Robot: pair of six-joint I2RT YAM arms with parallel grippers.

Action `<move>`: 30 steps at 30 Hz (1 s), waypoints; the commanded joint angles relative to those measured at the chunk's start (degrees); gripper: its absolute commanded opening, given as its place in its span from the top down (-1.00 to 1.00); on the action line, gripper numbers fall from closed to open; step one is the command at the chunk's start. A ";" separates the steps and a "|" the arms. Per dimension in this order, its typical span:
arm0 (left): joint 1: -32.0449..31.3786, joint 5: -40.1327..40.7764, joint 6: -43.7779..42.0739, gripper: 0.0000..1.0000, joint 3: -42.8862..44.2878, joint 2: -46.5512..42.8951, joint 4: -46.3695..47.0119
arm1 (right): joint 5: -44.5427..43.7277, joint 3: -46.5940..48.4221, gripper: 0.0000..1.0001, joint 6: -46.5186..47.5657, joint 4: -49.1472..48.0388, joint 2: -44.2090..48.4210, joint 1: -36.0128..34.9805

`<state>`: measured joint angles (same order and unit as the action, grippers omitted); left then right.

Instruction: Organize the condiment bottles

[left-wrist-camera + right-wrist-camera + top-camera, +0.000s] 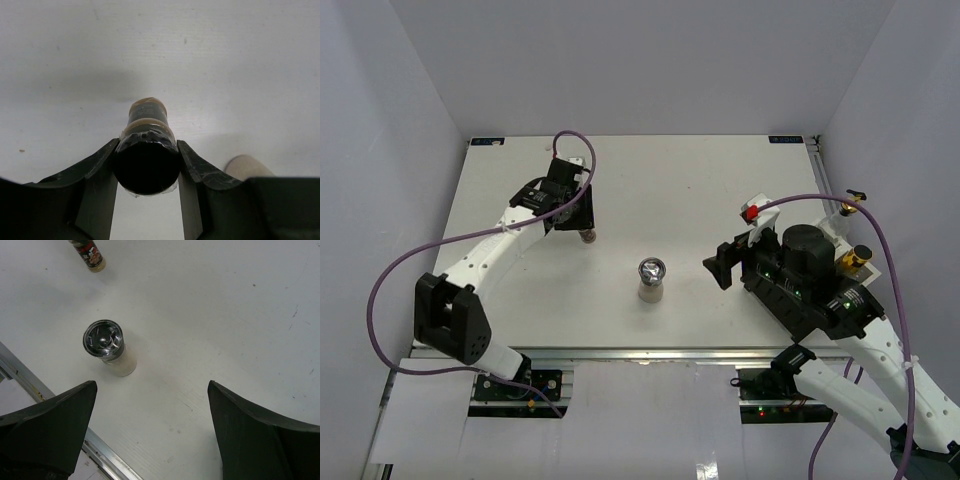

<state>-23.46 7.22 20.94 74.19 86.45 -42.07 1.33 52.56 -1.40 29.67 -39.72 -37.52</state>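
- Top view: the left arm reaches from its base at the near-left edge towards the far left of the table. The left claw points down and pinches a jar.
- The shaker stands alone mid-table. The right arm is raised along the right side, and the right claw is spread, facing the shaker but apart from it.
- A gold-spouted bottle and another bottle stand behind that arm.
- Left wrist: both fingers press the jar's black cap. I cannot tell whether its base touches the table.
- Right wrist: the fingers stand wide apart. The shaker is upright ahead, nearer the left finger, clear of the table's edge rail. The jar shows at the top edge.
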 commanded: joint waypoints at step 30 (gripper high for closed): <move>-13.89 8.68 13.61 1.00 -18.30 -11.65 2.90 | 2.62 -2.64 -0.98 -4.58 -1.63 1.32 -0.11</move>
<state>-36.78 14.42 33.12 56.60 75.55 -41.69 3.20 50.18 -5.50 29.85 -38.68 -37.52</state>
